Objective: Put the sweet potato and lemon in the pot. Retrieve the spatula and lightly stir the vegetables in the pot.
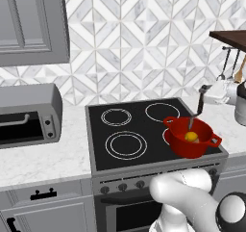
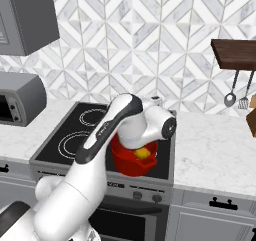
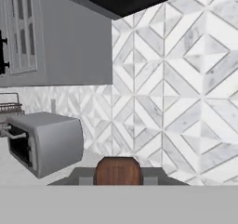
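The red pot stands on the stove's front right burner, and the yellow lemon lies inside it. The pot and lemon also show past my arm in the right base view. The sweet potato is hidden from view. My gripper hovers above the pot's far right side, shut on the spatula's dark handle. The spatula hangs down with its thin lower end reaching into the pot beside the lemon. In the hand view the red-brown handle end sits between my fingers.
The black stovetop has other bare burners to the left. A grey toaster oven stands on the left counter. A wooden shelf at the right carries hanging utensils. White counter stretches right of the stove.
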Robot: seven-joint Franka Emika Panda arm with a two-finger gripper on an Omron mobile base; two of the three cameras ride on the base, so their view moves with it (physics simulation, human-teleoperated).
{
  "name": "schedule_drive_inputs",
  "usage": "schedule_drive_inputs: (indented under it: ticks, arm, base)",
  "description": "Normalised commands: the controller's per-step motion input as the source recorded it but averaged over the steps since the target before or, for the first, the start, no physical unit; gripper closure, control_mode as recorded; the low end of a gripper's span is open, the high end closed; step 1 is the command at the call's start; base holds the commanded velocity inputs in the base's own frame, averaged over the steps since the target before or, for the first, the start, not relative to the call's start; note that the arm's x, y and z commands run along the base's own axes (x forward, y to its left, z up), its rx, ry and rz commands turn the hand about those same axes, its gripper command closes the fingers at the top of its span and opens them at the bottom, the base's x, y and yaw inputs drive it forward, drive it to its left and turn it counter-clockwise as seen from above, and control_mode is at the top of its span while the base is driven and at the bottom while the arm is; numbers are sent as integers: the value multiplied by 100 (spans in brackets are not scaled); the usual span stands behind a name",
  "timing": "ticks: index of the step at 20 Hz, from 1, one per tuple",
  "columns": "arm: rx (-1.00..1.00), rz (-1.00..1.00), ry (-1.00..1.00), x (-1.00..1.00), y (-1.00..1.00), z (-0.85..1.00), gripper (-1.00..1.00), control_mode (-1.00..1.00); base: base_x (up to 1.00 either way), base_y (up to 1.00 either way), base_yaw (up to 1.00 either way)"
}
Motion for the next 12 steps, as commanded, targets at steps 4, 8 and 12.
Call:
schedule_drive_inputs:
  ticks: [4, 8, 12]
  arm:
    - [0, -24, 0, 20, -69, -69, 100, -100]
    - [1, -20, 0, 36, -44, -67, 100, -100]
    - [2, -18, 0, 41, -28, -62, 100, -100]
  base:
    - [0, 0, 0]
    - [0, 0, 0]
    - [0, 0, 0]
